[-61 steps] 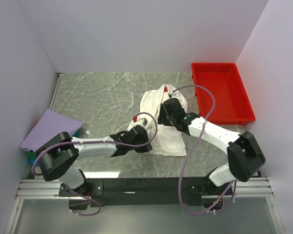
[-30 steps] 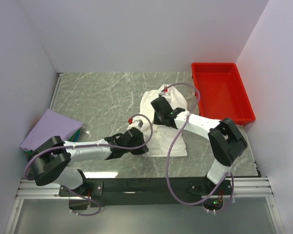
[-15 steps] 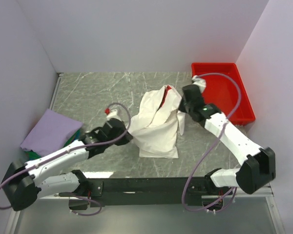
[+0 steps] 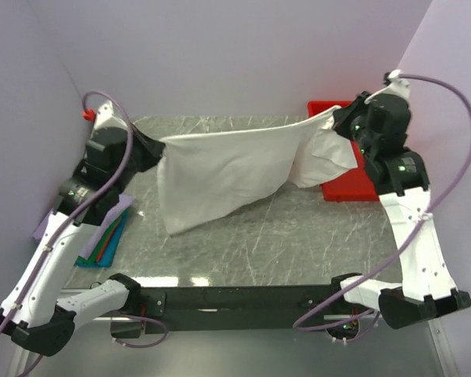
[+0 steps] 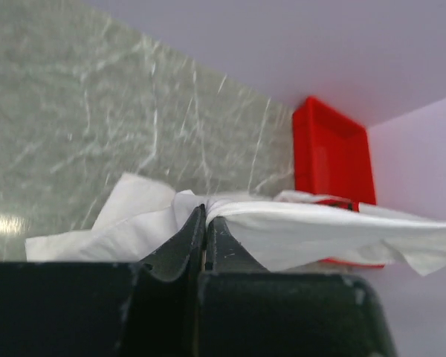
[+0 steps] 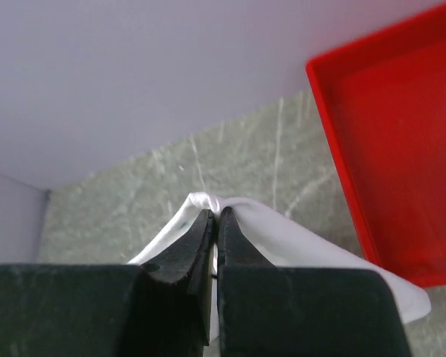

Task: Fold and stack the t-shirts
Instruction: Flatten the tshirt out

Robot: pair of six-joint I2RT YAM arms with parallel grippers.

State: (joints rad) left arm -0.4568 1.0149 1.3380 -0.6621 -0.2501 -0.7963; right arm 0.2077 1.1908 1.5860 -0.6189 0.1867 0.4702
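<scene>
A white t-shirt (image 4: 228,177) hangs stretched in the air between both arms, high above the table, its lower part drooping toward the left. My left gripper (image 4: 155,148) is shut on the shirt's left end; in the left wrist view the white t-shirt (image 5: 320,234) bunches at the left gripper (image 5: 206,212). My right gripper (image 4: 341,124) is shut on the right end, and the white t-shirt (image 6: 282,230) wraps over the right gripper (image 6: 216,213). No chest print shows. A folded lavender t-shirt (image 4: 47,224) lies at the left wall on green and blue ones (image 4: 102,247).
A red plastic tray (image 4: 353,192) stands at the back right, partly behind the hanging cloth and the right arm. The marble tabletop (image 4: 298,236) is bounded by white walls on three sides. Purple cables loop from both arms.
Both arms have lifted and swung apart, left arm to the far left, right arm to the back right. The crumpled shirt rose off the table and is pulled out wide between them.
</scene>
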